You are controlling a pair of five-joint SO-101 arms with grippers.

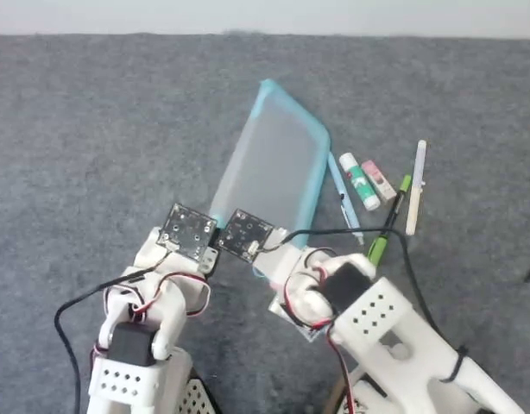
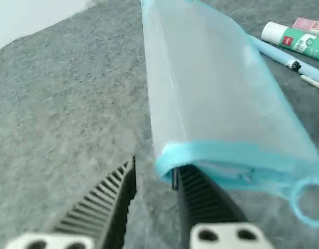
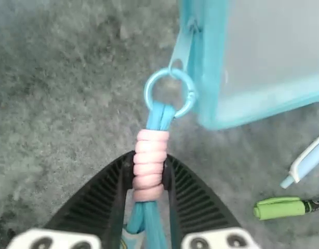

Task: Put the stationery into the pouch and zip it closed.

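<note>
High view: the blue-edged pouch (image 1: 274, 168) sits slanted mid-frame on the grey desk (image 1: 92, 129), with a blue pen (image 1: 343, 194) and a glue stick (image 1: 360, 183) just right of it.

Left wrist view: the left tool (image 2: 149, 199) is spread, one finger at the pouch's near edge.

Right wrist view: the right tool (image 3: 148, 179) pinches the pink-wrapped cord (image 3: 148, 163) tied to the zip ring (image 3: 169, 93).

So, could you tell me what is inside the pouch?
Nothing shows through the frosted pouch; the glue stick and green marker lie beside it. The arms cover its near end in the high view.
</note>
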